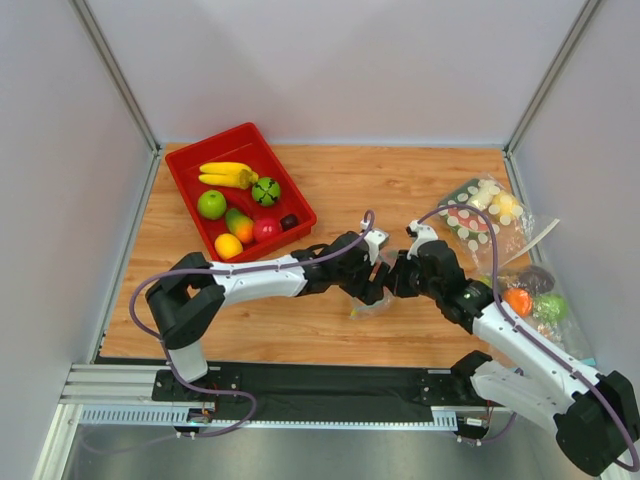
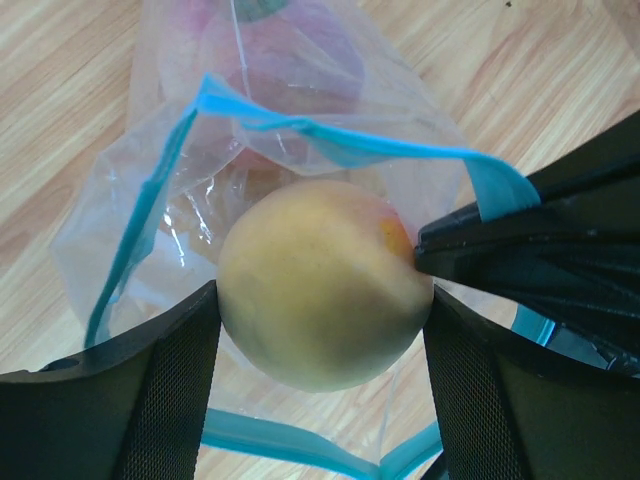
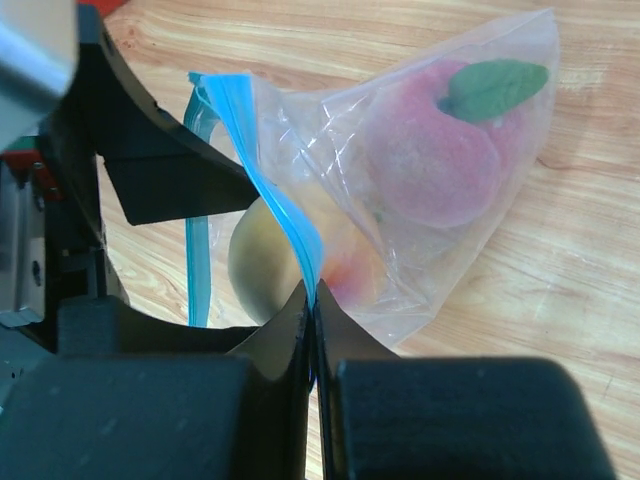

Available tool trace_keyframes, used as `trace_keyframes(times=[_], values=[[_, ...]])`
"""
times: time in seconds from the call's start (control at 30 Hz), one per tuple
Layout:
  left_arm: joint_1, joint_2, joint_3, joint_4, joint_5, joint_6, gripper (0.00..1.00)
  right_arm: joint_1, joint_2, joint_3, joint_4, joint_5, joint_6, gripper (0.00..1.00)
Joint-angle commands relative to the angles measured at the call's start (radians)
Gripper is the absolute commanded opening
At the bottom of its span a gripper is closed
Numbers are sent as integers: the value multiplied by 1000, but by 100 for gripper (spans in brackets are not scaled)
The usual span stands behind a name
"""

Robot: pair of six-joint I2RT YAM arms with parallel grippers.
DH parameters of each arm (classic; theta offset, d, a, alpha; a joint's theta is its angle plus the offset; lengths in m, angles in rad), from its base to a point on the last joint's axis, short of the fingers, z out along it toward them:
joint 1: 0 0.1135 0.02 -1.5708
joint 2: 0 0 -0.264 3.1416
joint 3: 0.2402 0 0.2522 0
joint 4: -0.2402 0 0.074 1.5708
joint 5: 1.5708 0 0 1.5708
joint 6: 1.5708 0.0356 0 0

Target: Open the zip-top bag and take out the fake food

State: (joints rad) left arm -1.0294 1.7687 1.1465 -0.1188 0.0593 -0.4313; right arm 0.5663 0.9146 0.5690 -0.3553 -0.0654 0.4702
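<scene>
The zip-top bag [image 1: 368, 306] lies on the wooden table between my two grippers, its blue-teal zip strip [image 2: 330, 145] gaping open. My left gripper [image 2: 320, 310] is shut on the yellow-orange fruit [image 2: 320, 285] at the bag's mouth. My right gripper [image 3: 312, 295] is shut on the zip strip [image 3: 270, 180] and holds that edge up. The pink-red fruit [image 3: 430, 150], with a green leaf, lies deeper in the bag and also shows in the left wrist view [image 2: 300, 60]. No dark purple fruit shows in the bag. In the top view the left gripper [image 1: 372, 285] and the right gripper [image 1: 392, 282] almost touch.
A red tray [image 1: 185, 175] at the back left holds bananas [image 1: 227, 174], a green apple [image 1: 211, 204] and other fake fruit. A bigger crinkly bag with white discs [image 1: 480, 215] and more bagged items [image 1: 530, 295] lie along the right wall.
</scene>
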Motion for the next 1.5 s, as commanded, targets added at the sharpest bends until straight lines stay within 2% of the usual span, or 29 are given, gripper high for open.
trace_keyframes(times=[0.0,0.2,0.53,0.8,0.93,1.2,1.33,1.47], values=[[-6,-78,-8,57,-16,-4,37,4,6,-17,1,19,5,0],[-6,-120,-13,25,-21,-4,37,3,23,-12,-11,47,-7,0],[-1,-198,-33,64,2,13,37,1,63,-24,32,19,7,0],[57,-273,-71,114,62,8,38,0,50,-26,22,27,2,0],[94,-374,-106,113,60,20,38,1,47,-26,24,29,2,0],[258,-574,-142,6,16,106,38,1,47,-29,36,18,4,0],[421,-591,-139,-44,-10,121,38,0,49,-29,39,13,2,0],[509,-542,-117,-22,-36,154,38,1,50,-24,41,10,-1,0]])
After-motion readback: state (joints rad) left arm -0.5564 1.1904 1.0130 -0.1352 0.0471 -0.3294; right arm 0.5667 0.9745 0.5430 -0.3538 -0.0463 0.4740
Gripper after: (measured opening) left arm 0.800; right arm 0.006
